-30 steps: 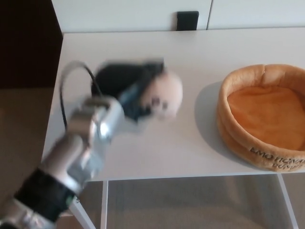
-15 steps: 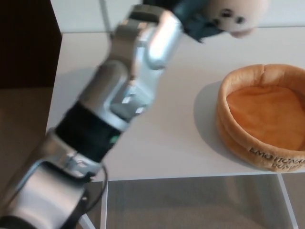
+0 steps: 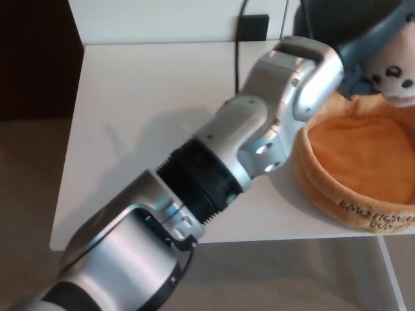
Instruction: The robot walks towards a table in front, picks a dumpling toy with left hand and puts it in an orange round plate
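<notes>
the robot's left arm stretches diagonally across the white table (image 3: pixel 136 97), its left hand (image 3: pixel 363 45) closed around the dumpling toy (image 3: pixel 394 74), held face-forward above the far rim of the orange round plate (image 3: pixel 337 188); its long axis cannot be told.

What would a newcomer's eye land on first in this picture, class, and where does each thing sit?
The big silver left arm sweeps diagonally from bottom left to upper right across the white table. At its end the left hand holds a pale dumpling toy with a little face above the orange round plate at the table's right edge.
</notes>
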You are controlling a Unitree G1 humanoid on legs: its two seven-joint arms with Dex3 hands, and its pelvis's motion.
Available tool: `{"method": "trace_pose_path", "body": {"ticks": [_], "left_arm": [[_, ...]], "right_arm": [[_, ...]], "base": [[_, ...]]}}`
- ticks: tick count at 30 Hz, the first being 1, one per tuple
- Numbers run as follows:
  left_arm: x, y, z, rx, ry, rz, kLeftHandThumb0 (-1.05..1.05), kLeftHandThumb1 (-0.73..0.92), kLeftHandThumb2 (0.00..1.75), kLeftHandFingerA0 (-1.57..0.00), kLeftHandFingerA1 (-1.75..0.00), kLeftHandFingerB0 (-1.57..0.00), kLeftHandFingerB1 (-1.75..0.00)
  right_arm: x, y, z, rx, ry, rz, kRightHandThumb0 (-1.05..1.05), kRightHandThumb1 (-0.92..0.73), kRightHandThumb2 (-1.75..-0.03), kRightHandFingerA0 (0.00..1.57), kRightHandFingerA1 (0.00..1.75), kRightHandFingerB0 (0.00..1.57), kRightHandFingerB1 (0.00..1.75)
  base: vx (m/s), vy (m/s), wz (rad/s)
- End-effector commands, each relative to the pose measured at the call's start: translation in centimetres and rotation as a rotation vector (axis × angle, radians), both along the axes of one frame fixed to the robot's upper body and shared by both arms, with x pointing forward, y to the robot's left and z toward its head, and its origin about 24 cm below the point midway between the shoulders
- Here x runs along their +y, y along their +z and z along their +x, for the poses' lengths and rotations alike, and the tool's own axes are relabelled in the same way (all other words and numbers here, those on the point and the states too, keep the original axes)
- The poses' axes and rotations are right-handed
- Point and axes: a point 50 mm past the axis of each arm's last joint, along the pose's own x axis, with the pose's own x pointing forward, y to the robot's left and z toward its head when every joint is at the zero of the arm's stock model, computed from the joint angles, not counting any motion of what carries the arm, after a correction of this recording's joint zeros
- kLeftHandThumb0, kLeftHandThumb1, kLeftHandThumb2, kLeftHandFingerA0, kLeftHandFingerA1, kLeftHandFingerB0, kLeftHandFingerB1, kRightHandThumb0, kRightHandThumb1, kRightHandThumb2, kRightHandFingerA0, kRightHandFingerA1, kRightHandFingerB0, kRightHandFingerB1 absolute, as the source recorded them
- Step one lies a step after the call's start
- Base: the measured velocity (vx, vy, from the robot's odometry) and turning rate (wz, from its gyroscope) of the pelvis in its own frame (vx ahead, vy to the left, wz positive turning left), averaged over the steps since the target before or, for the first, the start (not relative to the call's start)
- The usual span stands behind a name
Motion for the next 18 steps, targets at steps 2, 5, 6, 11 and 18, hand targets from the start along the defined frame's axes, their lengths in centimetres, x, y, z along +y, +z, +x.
{"method": "trace_pose_path", "body": {"ticks": [2,5,6,11,18], "left_arm": [[-0.4,-0.8,0.5,0.094,0.074,0.247,-0.59,0.48,0.75,-0.24,-0.47,-0.12,-0.37],[0.3,-1.5,1.1,0.169,0.11,0.334,-0.78,0.45,0.83,0.0,-0.07,0.0,-0.03],[0.5,-1.9,1.3,0.191,0.119,0.377,-0.8,0.43,0.86,0.0,-0.01,0.0,0.0],[1.3,-2.9,1.4,0.338,0.137,0.466,-1.04,0.61,0.6,0.0,0.0,0.0,0.0],[2.2,-3.8,1.3,0.432,0.138,0.491,-1.05,0.66,0.61,0.0,0.0,0.0,0.0]], "right_arm": [[-0.2,0.1,0.2,0.009,-0.022,-0.001,-0.43,-0.51,-0.76,0.52,0.55,0.25,0.42],[0.1,0.0,0.6,-0.002,-0.026,0.003,-0.36,-0.65,-0.63,0.62,0.48,0.3,0.33],[0.1,0.0,0.7,-0.003,-0.018,0.0,-0.36,-0.66,-0.63,0.66,0.49,0.3,0.33],[0.4,0.0,1.0,0.0,0.008,-0.011,-0.43,-0.54,-0.78,0.56,0.55,0.26,0.43],[1.1,0.0,2.2,-0.003,0.021,0.016,-0.31,-0.68,-0.6,0.64,0.45,0.3,0.31]], "base": [[0.0,0.0,0.0],[0.0,0.0,0.0],[0.0,0.0,0.0],[0.0,0.0,0.0],[0.0,0.0,0.0]]}}
